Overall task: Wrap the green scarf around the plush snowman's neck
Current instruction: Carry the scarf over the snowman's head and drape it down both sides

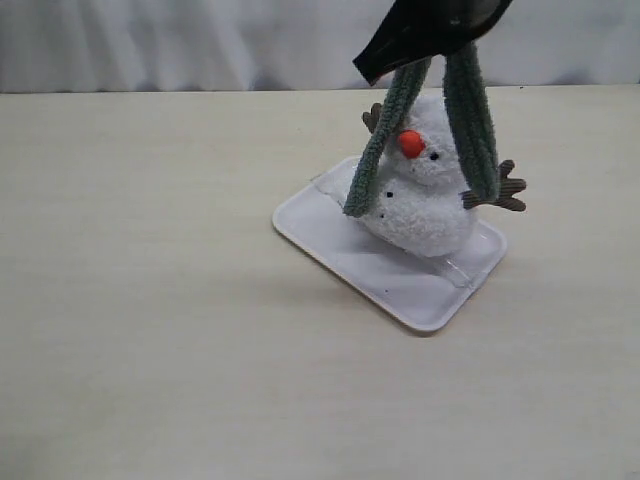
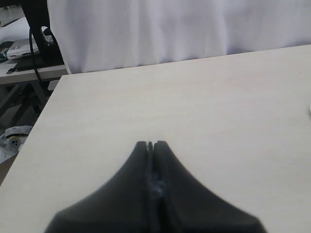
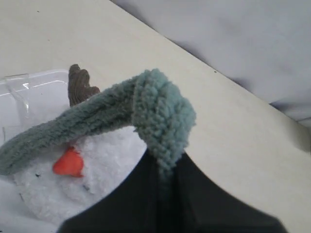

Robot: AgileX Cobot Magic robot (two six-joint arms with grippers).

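Note:
The plush snowman (image 1: 425,205) stands upright on a white tray (image 1: 340,245), with its orange nose and brown twig arms showing. Directly above its head, my right gripper (image 1: 430,45) is shut on the green scarf (image 1: 385,135) near the scarf's middle. One half hangs down in front of the snowman's right side, the other half (image 1: 472,120) drops over its left shoulder. In the right wrist view the scarf (image 3: 163,114) bunches out from between the shut fingers (image 3: 165,165), with the snowman (image 3: 92,170) below. My left gripper (image 2: 152,144) is shut and empty over bare table.
The tray's clear plastic lip (image 1: 465,268) lies by the snowman's base. A white curtain (image 1: 200,40) backs the table. In the left wrist view the table's edge (image 2: 36,121) shows, with clutter on the floor beyond it.

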